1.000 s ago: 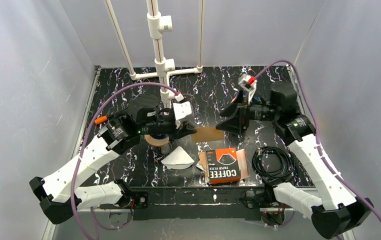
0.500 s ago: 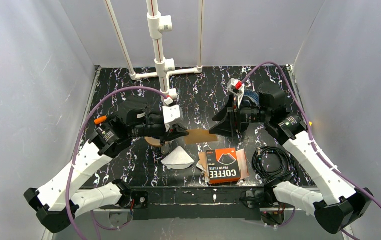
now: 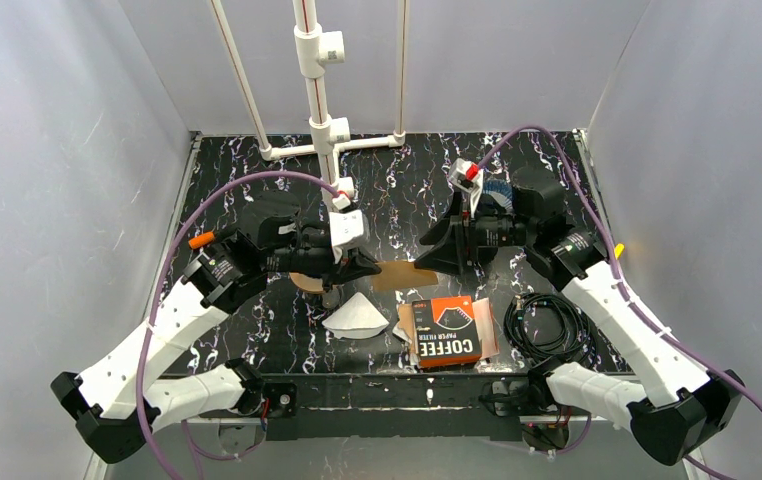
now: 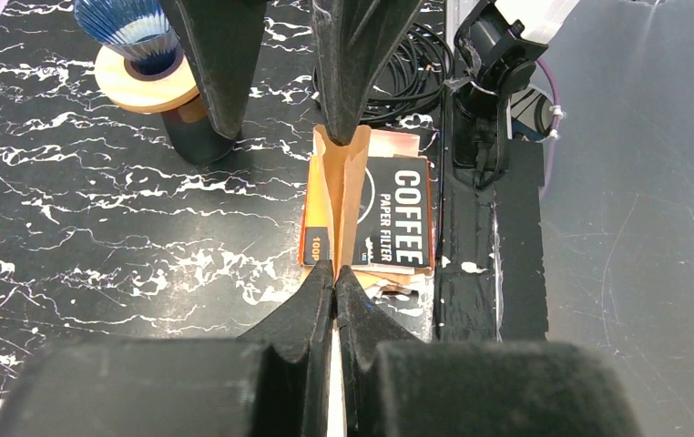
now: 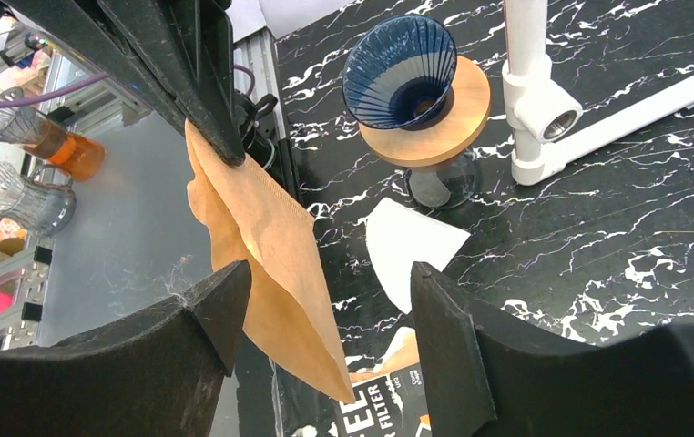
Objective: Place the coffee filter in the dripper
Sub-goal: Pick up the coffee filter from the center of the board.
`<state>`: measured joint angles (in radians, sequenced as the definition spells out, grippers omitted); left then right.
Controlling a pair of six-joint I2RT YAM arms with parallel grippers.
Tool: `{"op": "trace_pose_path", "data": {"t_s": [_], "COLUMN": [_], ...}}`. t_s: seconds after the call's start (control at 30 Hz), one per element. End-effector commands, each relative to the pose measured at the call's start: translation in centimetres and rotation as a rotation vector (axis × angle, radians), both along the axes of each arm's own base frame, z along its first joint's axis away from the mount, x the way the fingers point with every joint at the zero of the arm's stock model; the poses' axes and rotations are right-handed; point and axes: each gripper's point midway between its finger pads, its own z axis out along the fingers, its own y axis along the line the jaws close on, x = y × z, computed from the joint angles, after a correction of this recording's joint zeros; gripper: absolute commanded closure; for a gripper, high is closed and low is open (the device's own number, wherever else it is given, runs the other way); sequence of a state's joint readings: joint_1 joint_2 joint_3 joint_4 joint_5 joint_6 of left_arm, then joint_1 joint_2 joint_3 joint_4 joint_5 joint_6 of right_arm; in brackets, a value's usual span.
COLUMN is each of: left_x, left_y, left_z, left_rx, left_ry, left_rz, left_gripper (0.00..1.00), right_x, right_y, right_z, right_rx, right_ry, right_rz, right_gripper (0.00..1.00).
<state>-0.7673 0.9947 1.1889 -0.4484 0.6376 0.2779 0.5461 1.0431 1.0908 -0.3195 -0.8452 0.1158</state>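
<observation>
Your left claw (image 4: 335, 275) is pinched tight on one edge of the brown coffee filter (image 4: 341, 196). It holds the filter off the desk (image 3: 407, 180), roughly mid-desk (folded flat, seen edge-on in the left wrist view).

Your right claw (image 5: 325, 282) sits at 3 o'clock of the filter, jaws spread wide. The filter's free end is between its fingers (image 5: 448, 337). One fingertip looks to be touching the filter's far edge and the other is clear of it, so there's no grip on that side.

The dripper (image 5: 396, 71) is a blue ribbed cone on a wooden stand (image 5: 448, 127). It's at 9 o'clock of the filter, partly under your left arm in the top view. The filter is beside it, not in it.

A white filter (image 3: 355, 315) lies flat on the desk at 7 o'clock of the brown one. The coffee filter box (image 3: 447, 332) is at 5 o'clock, and a cable coil (image 3: 547, 325) is at 3 o'clock of the box.
</observation>
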Motion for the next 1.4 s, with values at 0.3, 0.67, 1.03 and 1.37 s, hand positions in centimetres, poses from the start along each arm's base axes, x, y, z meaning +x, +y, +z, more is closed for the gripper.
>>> {"op": "trace_pose_path", "data": {"t_s": [0.3, 0.67, 1.03, 1.37], "left_x": [0.6, 2.1, 1.1, -2.5], "left_y": [-0.8, -0.1, 2.0, 1.2], "left_z": [3.4, 2.4, -0.5, -8.1], "left_rx": [-0.108, -0.064, 0.029, 0.322], "left_ry": [-0.028, -0.030, -0.010, -0.034], "left_rz": [0.017, 0.113, 0.150, -0.002], "left_gripper": [1.00, 0.36, 0.02, 0.02], "right_x": [-1.3, 0.6, 5.7, 6.4], "right_y": [1.2, 0.9, -4.0, -7.5], "right_z": [-1.4, -1.5, -4.3, -6.5], "right_rx": [-0.011, -0.047, -0.240, -0.366], "right_ry": [-0.001, -0.001, 0.078, 0.200], "right_rz": [0.073, -0.056, -0.546, -0.782], "right_gripper": [0.36, 0.99, 0.99, 0.99]}}
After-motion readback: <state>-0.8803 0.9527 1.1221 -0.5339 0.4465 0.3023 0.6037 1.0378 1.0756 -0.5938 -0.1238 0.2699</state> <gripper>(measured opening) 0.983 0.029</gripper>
